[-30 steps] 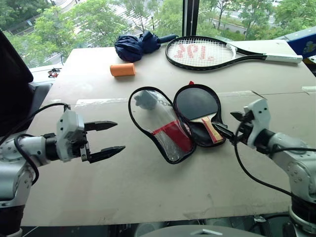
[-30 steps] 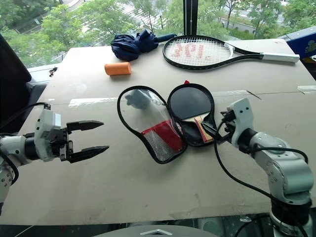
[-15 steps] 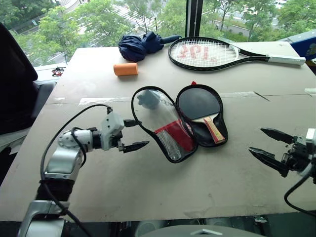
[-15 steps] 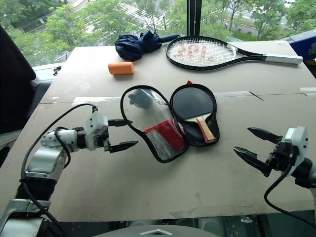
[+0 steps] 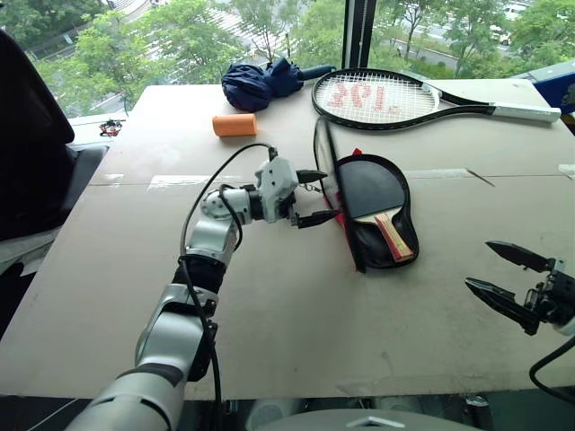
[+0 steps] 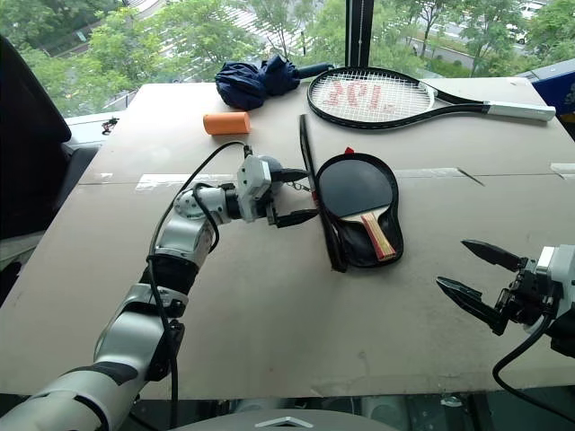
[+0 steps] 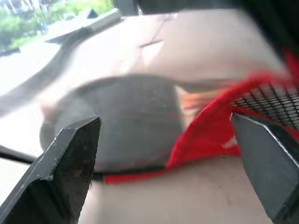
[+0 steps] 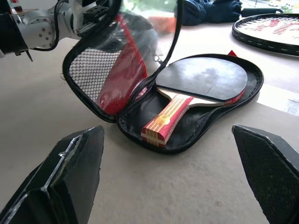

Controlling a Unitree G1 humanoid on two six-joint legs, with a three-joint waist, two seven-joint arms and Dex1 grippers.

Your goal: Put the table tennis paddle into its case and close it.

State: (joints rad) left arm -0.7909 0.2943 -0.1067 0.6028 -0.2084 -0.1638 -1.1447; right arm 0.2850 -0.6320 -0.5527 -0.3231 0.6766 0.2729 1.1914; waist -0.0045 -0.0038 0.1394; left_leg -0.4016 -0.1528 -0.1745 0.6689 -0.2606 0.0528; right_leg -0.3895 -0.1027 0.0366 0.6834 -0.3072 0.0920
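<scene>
paddle in open case, flap stood on edge at left end effector

the paddle lies in the lower half of the case on the tabletop, black face up, striped handle pointing toward the robot. the case's upper flap stands nearly upright on its edge along the paddle's left side; in the right wrist view its red panel and mesh pocket face the paddle. the left end effector reaches in from the left with fingers spread wide, pointing right, its tips at the raised flap; whether they touch it cannot be told. the right end effector hangs near the tabletop's front right, well apart from the case, fingers wide and holding nothing. at the far edge lie a tennis racket, a folded blue umbrella and an orange cylinder, all well apart from the case.
</scene>
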